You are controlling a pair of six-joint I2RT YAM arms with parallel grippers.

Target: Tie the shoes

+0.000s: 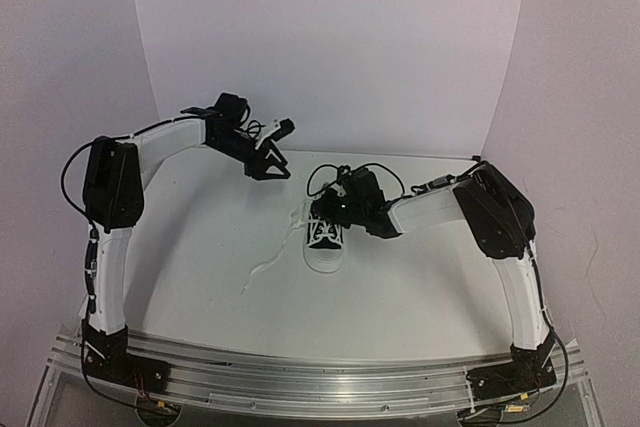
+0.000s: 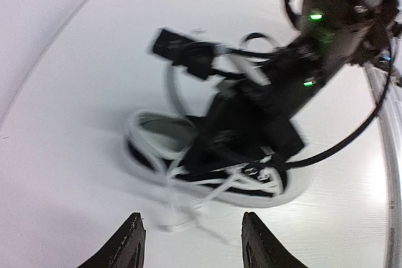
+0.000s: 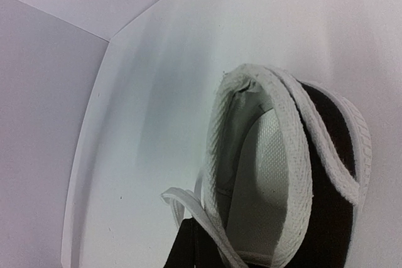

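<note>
Left arm [image 1: 105, 267]: white tube links, chunky black joint housings, black base block at lower left. Right arm [image 1: 525, 292]: same build, with a big black elbow housing at mid right. Thin black cables [image 1: 72, 162] run in loops off both arms. Left claw [image 1: 284, 150]: two matte black tapered fingers [image 2: 129, 246] with pointed tips, at the bottom edge of the left wrist view. Right arm's wrist block [image 2: 326, 23]: black and boxy with two lit green LEDs [image 2: 316, 16], more black cable around it, blurred.

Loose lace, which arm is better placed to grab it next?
Likely left: left gripper open and empty, lace trailing on its side; right gripper is shut at the shoe.
</note>
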